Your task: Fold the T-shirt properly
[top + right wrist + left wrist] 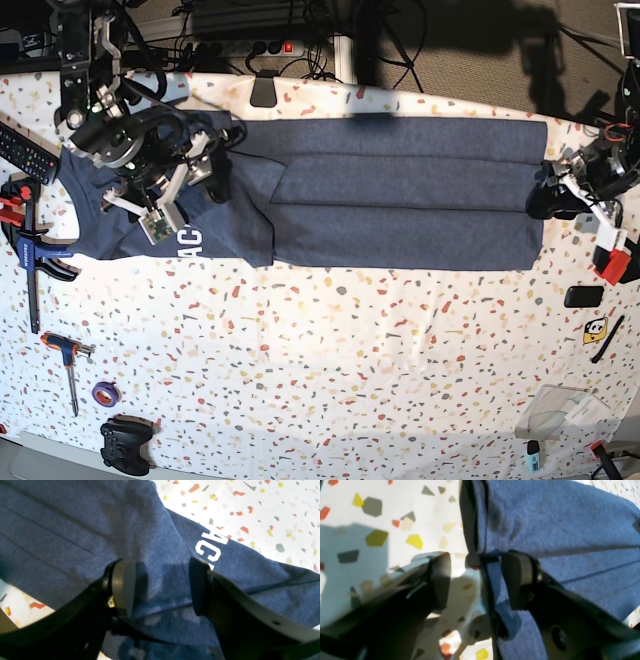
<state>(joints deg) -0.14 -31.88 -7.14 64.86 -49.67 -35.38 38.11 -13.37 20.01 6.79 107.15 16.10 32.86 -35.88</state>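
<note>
My left gripper (475, 580) stands partly open at three o'clock, its fingertips either side of the T-shirt's hem-like edge, gripping nothing; I judge it is placed there to pinch that end. My right gripper (162, 587) is partly open too, at ten o'clock over the bunched part, and I see no cloth clamped in it, probably because that heap wants drawing out or laying flat.

The T-shirt (400, 185) lies across the upper half of the speckled tabletop (330, 350), from ten o'clock round to three. It is dark heathered navy; the stretch towards three o'clock is a long, fairly flat strip with lengthwise creases. Towards ten o'clock it is rumpled and overlapped, with white block letters (208, 550) peeking out. I'd smooth that end before folding further.
</note>
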